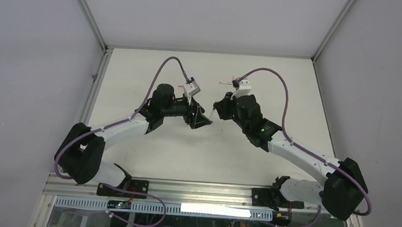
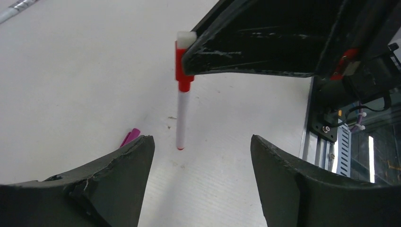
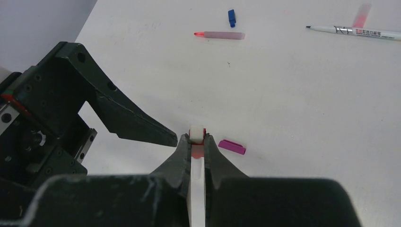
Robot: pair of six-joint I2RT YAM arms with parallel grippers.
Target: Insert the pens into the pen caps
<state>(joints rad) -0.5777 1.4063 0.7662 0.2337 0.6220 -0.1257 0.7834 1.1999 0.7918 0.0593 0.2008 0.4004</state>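
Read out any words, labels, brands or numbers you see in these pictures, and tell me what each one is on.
White pen, right wrist view: dark lettering with a small red mark along the barrel, too small to read.
Red-and-white pen: no print visible.
Nothing else in any view carries readable text.

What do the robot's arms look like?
The left arm and right arm have white tubes between chunky black joints, and a purple cable loops along each. The left gripper and right gripper are black with scuffed, pointed fingers. A green light glows on the right arm.
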